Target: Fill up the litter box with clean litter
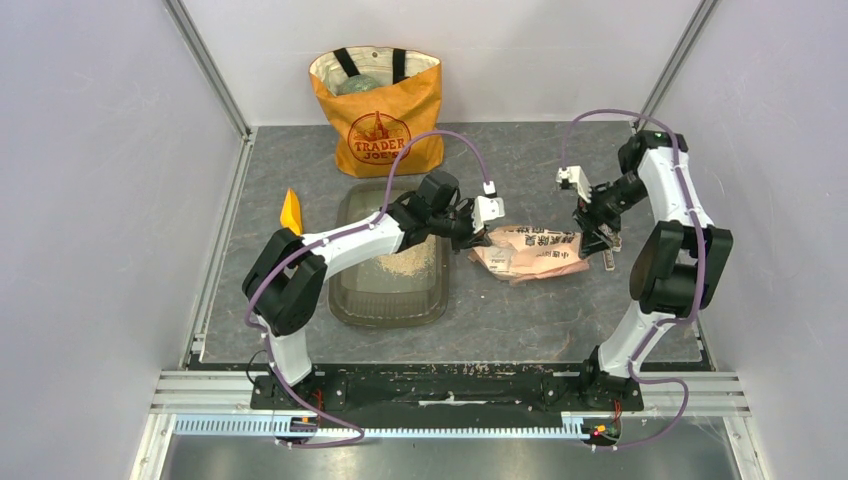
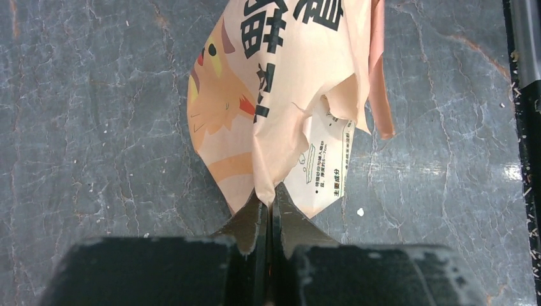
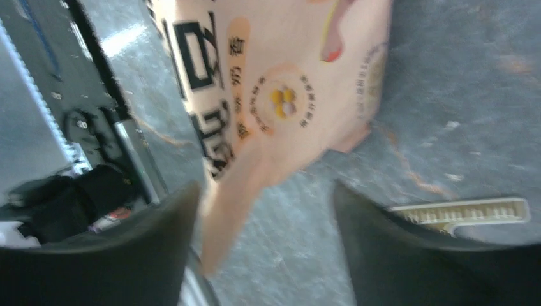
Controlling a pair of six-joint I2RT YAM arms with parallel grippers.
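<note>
The smoky grey litter box [image 1: 392,312] lies left of centre, with a loose heap of pale clean litter [image 1: 412,262] in its far half. My left arm reaches across the box. Its gripper [image 1: 476,236] [image 2: 271,193] is shut on a folded corner of the crinkled pinkish-tan litter bag [image 1: 532,252] [image 2: 281,83], which lies on the mat right of the box. My right gripper [image 1: 598,234] [image 3: 268,199] stands open at the bag's [image 3: 274,83] right end. A flap of the bag hangs between its jaws, close to the left one, in a blurred view.
An orange tote bag [image 1: 378,110] stands at the back, behind the box. An orange scoop [image 1: 291,210] lies left of the box. A pale toothed strip [image 3: 459,211] lies on the mat by my right gripper. Enclosure walls stand on both sides.
</note>
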